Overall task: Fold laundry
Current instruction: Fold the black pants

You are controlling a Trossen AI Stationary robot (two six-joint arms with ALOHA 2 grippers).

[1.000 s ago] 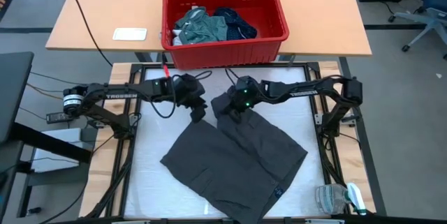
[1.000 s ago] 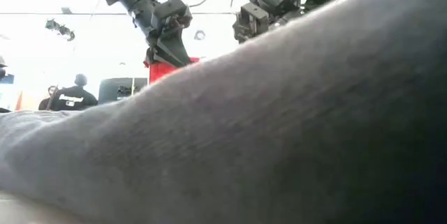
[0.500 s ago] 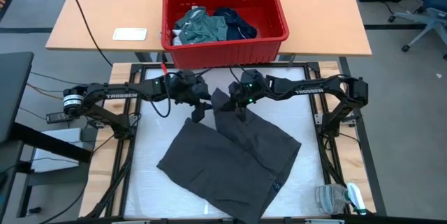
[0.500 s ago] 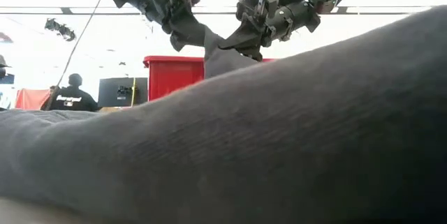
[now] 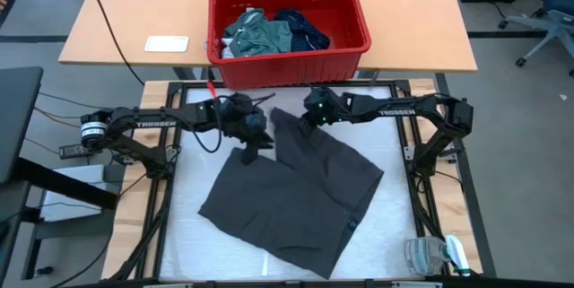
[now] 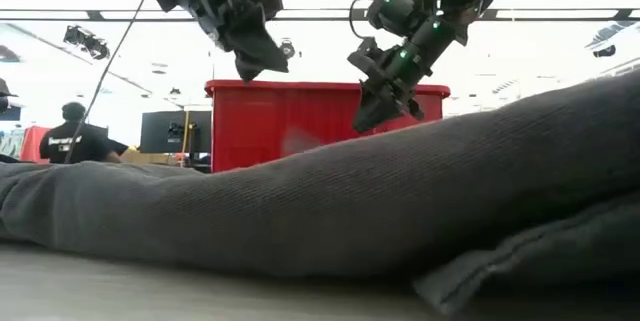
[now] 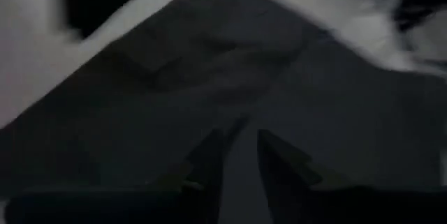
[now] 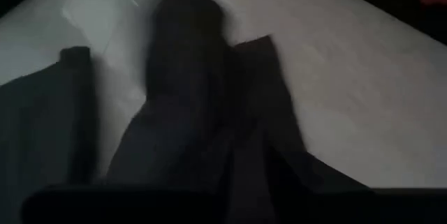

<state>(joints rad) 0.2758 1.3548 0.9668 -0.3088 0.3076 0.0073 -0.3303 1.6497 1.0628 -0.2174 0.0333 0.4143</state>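
Both grippers, left [image 5: 247,149] and right [image 5: 311,125], hover slightly apart-fingered above the charcoal grey garment [image 5: 291,194], lying flatter near the red basket [image 5: 289,28].

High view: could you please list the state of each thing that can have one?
Grey garment: spread flat on the table, held by neither arm.
Red basket: upright, holding crumpled clothes.
Left gripper: raised over the garment's edge, fingers slightly apart, empty.
Right gripper: raised above the garment's far corner, holding nothing.
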